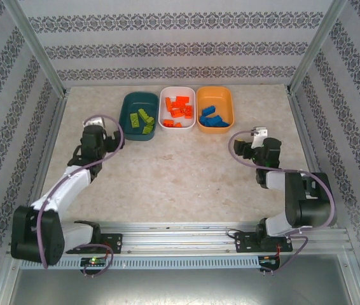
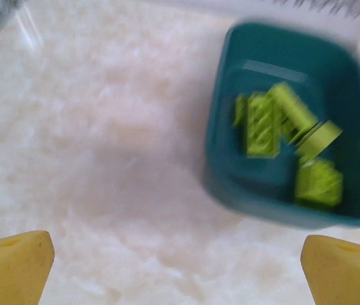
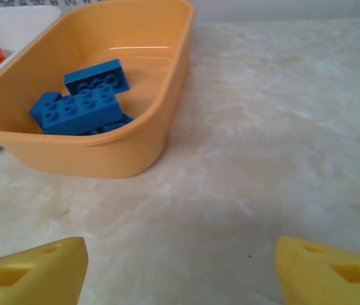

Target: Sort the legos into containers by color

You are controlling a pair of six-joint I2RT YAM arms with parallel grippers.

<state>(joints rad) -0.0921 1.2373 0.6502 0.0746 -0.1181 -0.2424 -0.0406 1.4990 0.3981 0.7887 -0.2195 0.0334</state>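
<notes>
Left gripper [image 2: 177, 270] spread, empty, over pale desk [image 2: 103, 159]; dark teal plastic bin [image 2: 228, 184] of lime green bricks [image 2: 263, 124] ahead-right. Right gripper [image 3: 180, 267] spread, empty; orange plastic bin [image 3: 103, 155] of blue bricks [image 3: 78, 111] ahead-left.

In the top view the left arm [image 1: 72, 184] stretches from lower left up to mid-left. Its left pincer [image 2: 177, 270] gapes wide and empty, yellow fingers [image 2: 11, 267] at the bottom corners. The right arm [image 1: 297, 200] bends sharply at lower right, its right pincer [image 3: 180, 270] likewise spread and empty.
</notes>
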